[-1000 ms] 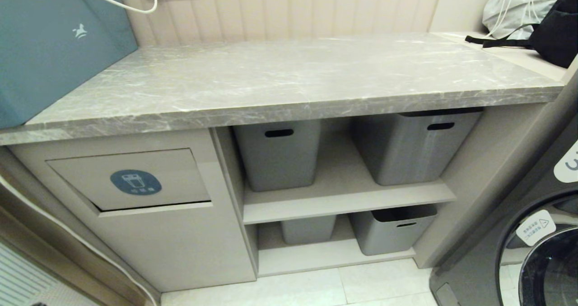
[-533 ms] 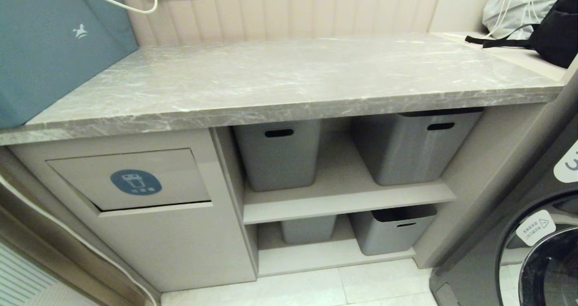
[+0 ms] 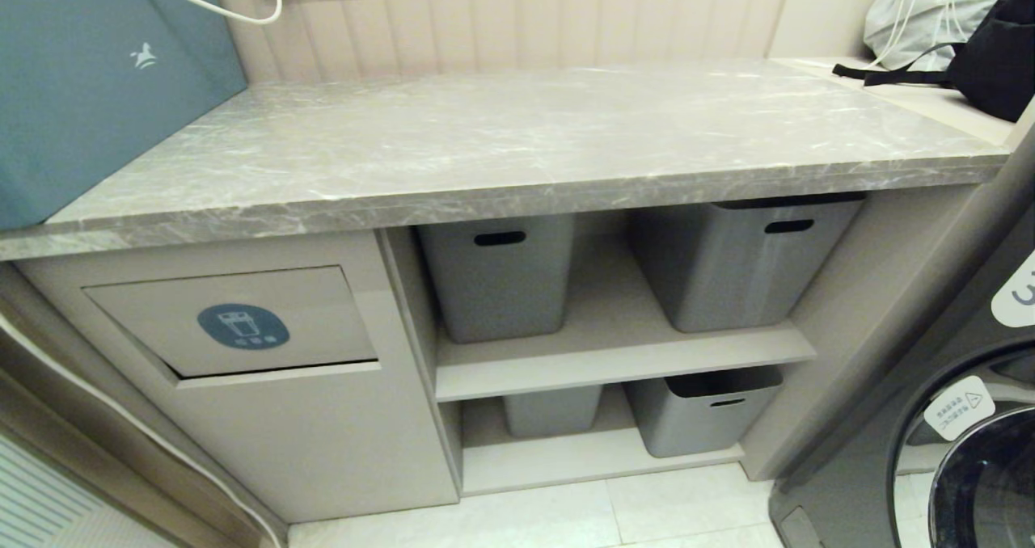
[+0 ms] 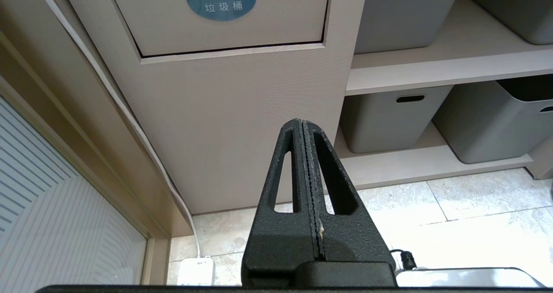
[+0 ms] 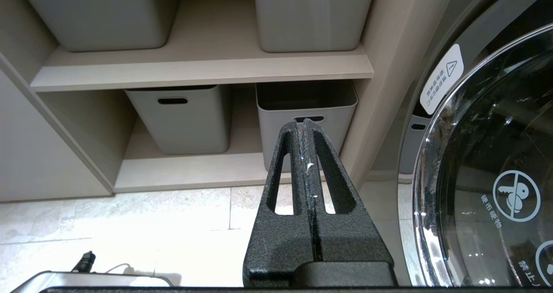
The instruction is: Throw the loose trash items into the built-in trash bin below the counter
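Note:
The grey marble counter (image 3: 517, 140) spans the head view, and no cardboard scraps show on it or anywhere else. Below its left end sits the beige built-in trash bin (image 3: 267, 427); its flap (image 3: 307, 314) (image 4: 281, 16) with the round blue sticker (image 3: 242, 326) (image 4: 219, 1) stands closed. Neither arm appears in the head view. My left gripper (image 4: 301, 122) hangs low in front of the bin's cabinet front, shut and holding nothing. My right gripper (image 5: 303, 122) hangs low before the lower shelf, also shut and holding nothing.
A teal box (image 3: 89, 87) leans at the counter's left end, with a white cable above it. Grey plastic bins (image 3: 497, 277) (image 3: 740, 261) fill the open shelves. A washing machine (image 3: 962, 419) stands at the right. Bags (image 3: 962, 23) lie at the back right. A white power adapter (image 4: 192, 271) rests on the floor.

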Controlling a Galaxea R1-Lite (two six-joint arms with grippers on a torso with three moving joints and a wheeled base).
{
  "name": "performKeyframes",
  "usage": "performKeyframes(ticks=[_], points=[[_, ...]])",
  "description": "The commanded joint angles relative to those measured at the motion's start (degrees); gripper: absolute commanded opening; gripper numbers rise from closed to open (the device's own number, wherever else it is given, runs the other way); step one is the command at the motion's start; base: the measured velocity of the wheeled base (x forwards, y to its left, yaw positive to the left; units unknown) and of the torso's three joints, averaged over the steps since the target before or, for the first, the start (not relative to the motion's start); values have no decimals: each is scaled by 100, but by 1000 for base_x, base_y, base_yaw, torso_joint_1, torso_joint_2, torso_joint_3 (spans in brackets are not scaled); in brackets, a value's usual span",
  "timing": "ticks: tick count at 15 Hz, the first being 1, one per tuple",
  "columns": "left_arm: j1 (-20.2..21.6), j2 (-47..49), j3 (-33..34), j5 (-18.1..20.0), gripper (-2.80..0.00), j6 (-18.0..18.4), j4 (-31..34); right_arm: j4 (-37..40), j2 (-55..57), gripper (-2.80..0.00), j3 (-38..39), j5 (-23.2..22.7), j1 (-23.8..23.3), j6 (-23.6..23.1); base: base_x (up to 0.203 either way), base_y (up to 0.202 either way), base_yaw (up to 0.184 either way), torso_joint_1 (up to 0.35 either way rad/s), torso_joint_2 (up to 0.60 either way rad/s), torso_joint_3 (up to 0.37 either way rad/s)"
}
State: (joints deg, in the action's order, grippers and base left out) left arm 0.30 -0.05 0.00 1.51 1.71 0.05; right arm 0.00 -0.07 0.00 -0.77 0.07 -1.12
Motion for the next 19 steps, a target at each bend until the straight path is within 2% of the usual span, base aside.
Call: performKeyframes(ticks=[1, 19], points=[[5, -13, 9, -1, -280, -4, 13, 0, 7, -280, 0, -2, 1, -2, 0, 0, 0, 0, 0, 0], [-1, -13, 9, -1, -280, -4, 13, 1, 7, -280, 0, 50, 1, 51, 0, 0, 0, 0, 0, 0]])
